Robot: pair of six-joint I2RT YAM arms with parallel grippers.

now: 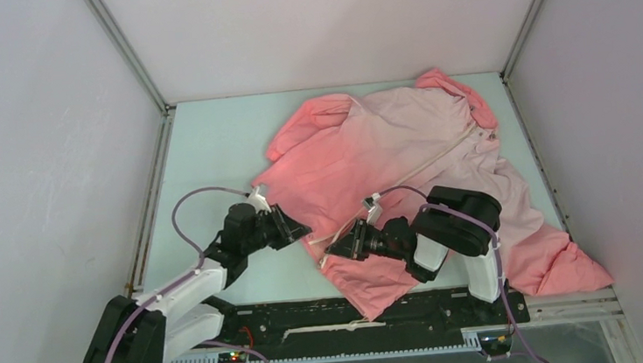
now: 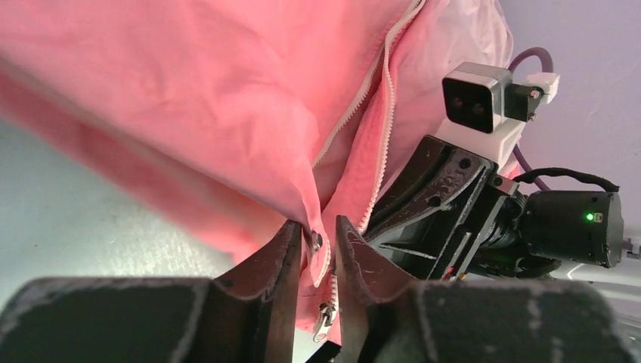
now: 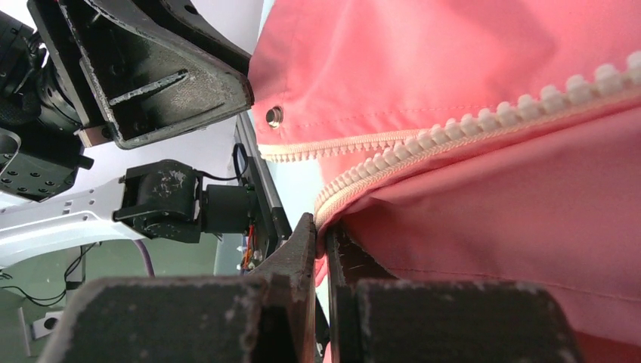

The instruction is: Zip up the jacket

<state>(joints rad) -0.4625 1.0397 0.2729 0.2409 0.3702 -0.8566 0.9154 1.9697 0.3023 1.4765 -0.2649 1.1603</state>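
Note:
The jacket [image 1: 403, 148] lies spread on the table, coral pink near me and pale pink at the hood, with its light zipper [image 1: 439, 161] running diagonally. My left gripper [image 1: 300, 232] is at the bottom of the front opening. In the left wrist view its jaws [image 2: 319, 227] stand narrowly apart around the jacket's front edge, where a snap [image 2: 317, 240] and the zipper pull [image 2: 325, 314] show. My right gripper [image 1: 331, 253] is shut on the other front edge by the zipper teeth [image 3: 484, 113], its jaws [image 3: 323, 227] pinching the fabric.
The pale green table [image 1: 210, 156] is boxed in by white walls. A black rail [image 1: 382, 312] runs along the near edge. A sleeve [image 1: 562, 261] trails to the right front corner. The two grippers are very close together.

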